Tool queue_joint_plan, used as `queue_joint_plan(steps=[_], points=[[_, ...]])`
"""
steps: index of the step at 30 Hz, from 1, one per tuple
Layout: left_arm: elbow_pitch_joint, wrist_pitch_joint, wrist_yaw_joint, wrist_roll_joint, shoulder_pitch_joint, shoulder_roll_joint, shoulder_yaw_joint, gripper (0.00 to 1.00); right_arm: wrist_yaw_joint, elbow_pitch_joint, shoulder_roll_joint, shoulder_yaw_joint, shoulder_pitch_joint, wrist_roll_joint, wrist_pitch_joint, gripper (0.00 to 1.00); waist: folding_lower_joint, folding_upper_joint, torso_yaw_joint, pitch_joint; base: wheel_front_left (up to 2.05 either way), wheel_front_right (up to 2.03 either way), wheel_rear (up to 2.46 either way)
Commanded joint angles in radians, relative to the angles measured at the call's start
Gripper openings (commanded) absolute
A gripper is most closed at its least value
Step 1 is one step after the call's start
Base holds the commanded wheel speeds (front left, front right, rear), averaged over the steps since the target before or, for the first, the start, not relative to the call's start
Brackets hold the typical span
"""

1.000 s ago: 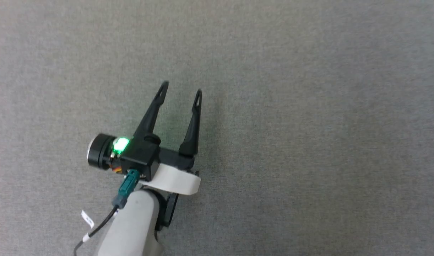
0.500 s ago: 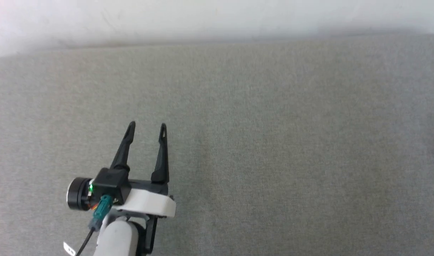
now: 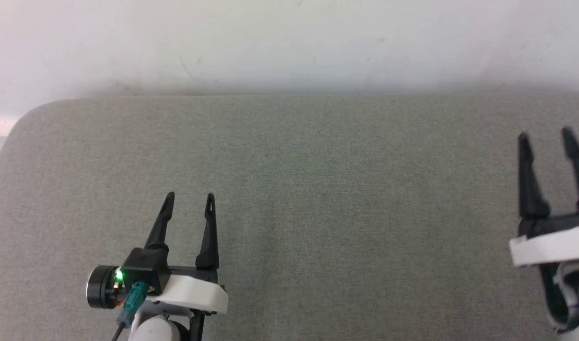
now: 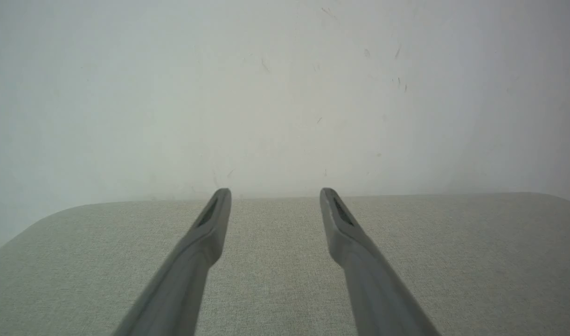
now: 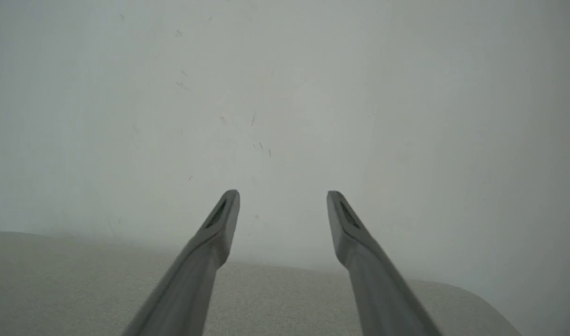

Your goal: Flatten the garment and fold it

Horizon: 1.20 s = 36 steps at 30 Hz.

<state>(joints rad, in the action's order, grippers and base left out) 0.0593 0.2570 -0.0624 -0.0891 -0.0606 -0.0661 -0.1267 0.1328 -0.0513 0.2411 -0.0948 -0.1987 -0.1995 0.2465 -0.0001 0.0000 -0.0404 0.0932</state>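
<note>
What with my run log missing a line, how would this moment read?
left gripper: jaws open, over grey pad | right gripper: jaws open, over pad | backdrop: white wall

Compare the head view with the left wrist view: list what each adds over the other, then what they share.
Head view adds: the right hand, open over the gray fabric surface at its right side, and a green light on the housing behind the left hand. Left wrist view adds: a taller stretch of the pale wall, with small dark scuffs. Both: the left hand open and holding nothing, the gray surface, the wall behind it.
</note>
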Motion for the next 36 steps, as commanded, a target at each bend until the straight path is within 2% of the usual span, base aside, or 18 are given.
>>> queue_joint_plan(steps=[1, 5, 9, 25, 26, 36], points=[[0.006, 0.005, 0.008, 0.009, 0.018, -0.004, 0.006, 1.00, -0.002, 0.014, -0.044, 0.005, 0.058, 0.019, -0.004, 1.00, 0.0001, 0.0000, 0.017, -0.020, 0.00, 0.00, 0.00], [0.017, 0.005, 0.014, 0.007, 0.035, -0.003, 0.004, 1.00, -0.002, -0.001, -0.121, -0.004, 0.144, 0.005, -0.004, 1.00, 0.0001, 0.0000, 0.029, -0.036, 0.00, 0.00, 0.00], [0.037, 0.005, 0.006, 0.009, 0.054, 0.000, -0.002, 1.00, -0.002, -0.041, -0.152, 0.009, 0.208, -0.002, 0.001, 1.00, 0.0001, 0.0000, 0.035, -0.041, 0.00, 0.00, 0.00], [0.031, 0.005, -0.015, -0.015, 0.067, 0.009, 0.001, 1.00, -0.002, -0.064, -0.177, 0.019, 0.232, 0.012, 0.013, 1.00, 0.0001, 0.0000, 0.039, -0.041, 0.00, 0.00, 0.00], [0.034, 0.000, -0.010, -0.017, 0.056, 0.007, -0.002, 0.00, 0.000, -0.062, -0.174, 0.017, 0.228, 0.008, 0.005, 0.00, 0.0001, 0.0000, 0.039, -0.041, 0.00, 0.00, 0.00], [0.030, -0.012, -0.007, -0.013, 0.056, 0.007, 0.001, 0.00, 0.000, -0.058, -0.175, 0.019, 0.226, 0.015, -0.010, 0.00, 0.0002, 0.0000, 0.039, -0.043, 0.00, 0.00, 0.00]])
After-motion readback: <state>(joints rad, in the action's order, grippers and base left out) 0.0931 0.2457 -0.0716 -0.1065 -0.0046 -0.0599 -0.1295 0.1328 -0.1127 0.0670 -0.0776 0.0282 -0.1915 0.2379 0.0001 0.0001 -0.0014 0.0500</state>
